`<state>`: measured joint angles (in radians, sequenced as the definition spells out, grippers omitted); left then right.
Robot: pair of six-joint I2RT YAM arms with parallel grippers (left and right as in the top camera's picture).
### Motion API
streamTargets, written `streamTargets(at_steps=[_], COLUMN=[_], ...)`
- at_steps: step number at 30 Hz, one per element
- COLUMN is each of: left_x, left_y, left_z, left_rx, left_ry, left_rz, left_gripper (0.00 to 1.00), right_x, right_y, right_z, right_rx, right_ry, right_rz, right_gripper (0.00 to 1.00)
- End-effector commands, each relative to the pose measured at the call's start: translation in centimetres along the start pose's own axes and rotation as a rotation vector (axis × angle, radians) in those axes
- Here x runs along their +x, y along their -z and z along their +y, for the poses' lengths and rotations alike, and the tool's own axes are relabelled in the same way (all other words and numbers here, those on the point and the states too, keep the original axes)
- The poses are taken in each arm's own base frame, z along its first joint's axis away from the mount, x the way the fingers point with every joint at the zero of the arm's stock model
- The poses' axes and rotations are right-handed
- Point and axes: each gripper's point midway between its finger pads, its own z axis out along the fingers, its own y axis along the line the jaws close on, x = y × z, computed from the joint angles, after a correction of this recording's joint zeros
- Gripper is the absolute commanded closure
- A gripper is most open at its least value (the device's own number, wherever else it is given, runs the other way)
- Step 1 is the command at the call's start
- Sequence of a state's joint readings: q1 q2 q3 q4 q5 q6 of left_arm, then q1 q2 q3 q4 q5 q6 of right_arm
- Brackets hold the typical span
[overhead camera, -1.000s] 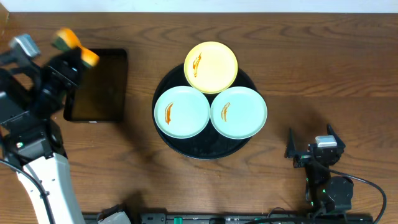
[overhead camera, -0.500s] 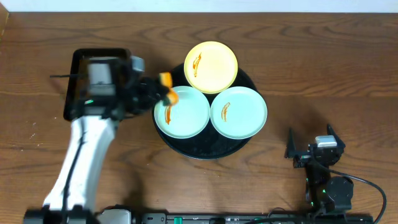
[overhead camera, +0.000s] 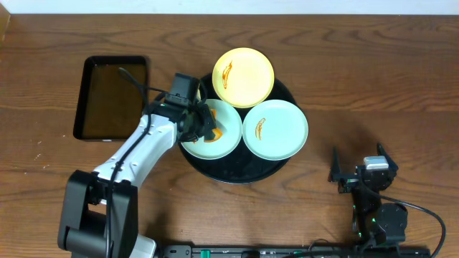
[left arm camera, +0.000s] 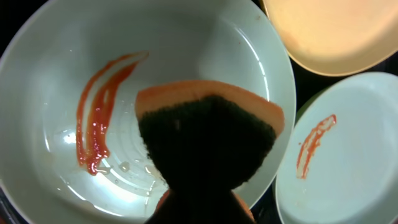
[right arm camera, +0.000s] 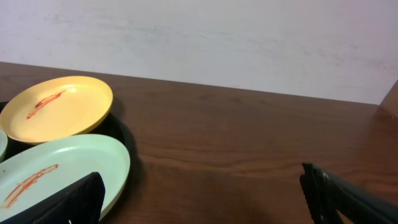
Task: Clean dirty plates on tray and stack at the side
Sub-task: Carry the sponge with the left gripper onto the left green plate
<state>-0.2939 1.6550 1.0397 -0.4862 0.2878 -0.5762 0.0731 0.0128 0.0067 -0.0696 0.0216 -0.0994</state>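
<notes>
Three dirty plates lie on the round black tray (overhead camera: 237, 176): a pale yellow plate (overhead camera: 244, 77) at the back, a mint plate (overhead camera: 228, 135) at the left and a second mint plate (overhead camera: 275, 129) at the right. Each bears an orange-brown smear (left arm camera: 99, 111). My left gripper (overhead camera: 204, 123) is shut on an orange sponge (left arm camera: 208, 134) with a dark scouring face. It holds the sponge low over the left mint plate (left arm camera: 56, 56), beside the smear. My right gripper (overhead camera: 357, 162) is held open above the table right of the tray, holding nothing (right arm camera: 208, 199).
A smaller rectangular black tray (overhead camera: 111, 98) lies at the left of the round tray. The left arm reaches from the near left edge across the wood. The right arm's base sits at the near right edge. In the right wrist view a pale wall stands behind the table.
The left arm swung from the far left, over the rectangular tray, to the left mint plate, carrying the sponge. The right arm has not moved.
</notes>
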Motion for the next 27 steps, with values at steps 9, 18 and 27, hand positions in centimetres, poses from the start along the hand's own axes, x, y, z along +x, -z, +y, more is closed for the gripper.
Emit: streamTargets(at_steps=[9,18,27], left_x=[0.0,-1.9,-0.6], left_y=[0.7,9.5,16.3], left_z=[-1.7,-2.1,4.8], left_rx=[0.056,0.04,-0.213], left_ry=[-0.036,-0.119,-0.017], left_rz=[0.004,-0.191,-0.325], left_gripper=[0.41,0.41,0.36], right_x=[0.1,0.1,0.1], right_y=[0.0,0.0,0.0], right_z=[-0.1,-0.1,-0.1], right_rx=[0.005,0.005,0.005], right_ry=[0.006,0.006,0.006], right_rz=[0.004,0.004,0.004], right_gripper=[0.01,0.01,0.01])
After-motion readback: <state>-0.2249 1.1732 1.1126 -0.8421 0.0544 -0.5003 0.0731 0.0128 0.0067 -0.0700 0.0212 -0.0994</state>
